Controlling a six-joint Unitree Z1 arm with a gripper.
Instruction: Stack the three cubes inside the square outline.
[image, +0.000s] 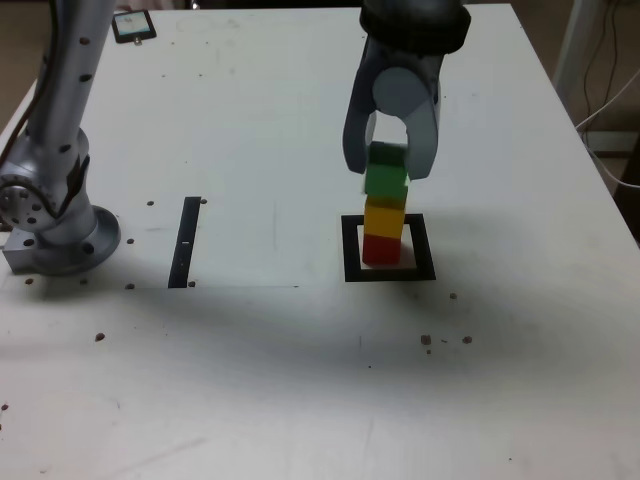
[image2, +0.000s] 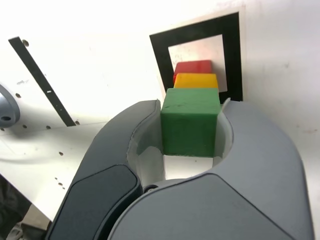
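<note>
The fingers of the gripper (image: 388, 172) stand either side of the green cube (image: 386, 169); I cannot tell whether they pinch it or have just parted from it. In the exterior view, yellow (image: 384, 216) is at 6 o'clock from green, directly beneath it, and red (image: 381, 250) is at 6 o'clock from yellow, at the bottom of the stack. Red sits inside the square (image: 424, 247). From the square, the strip (image: 185, 242) lies at 9 o'clock, and the grey base (image: 70, 245) is farther out that way.
</note>
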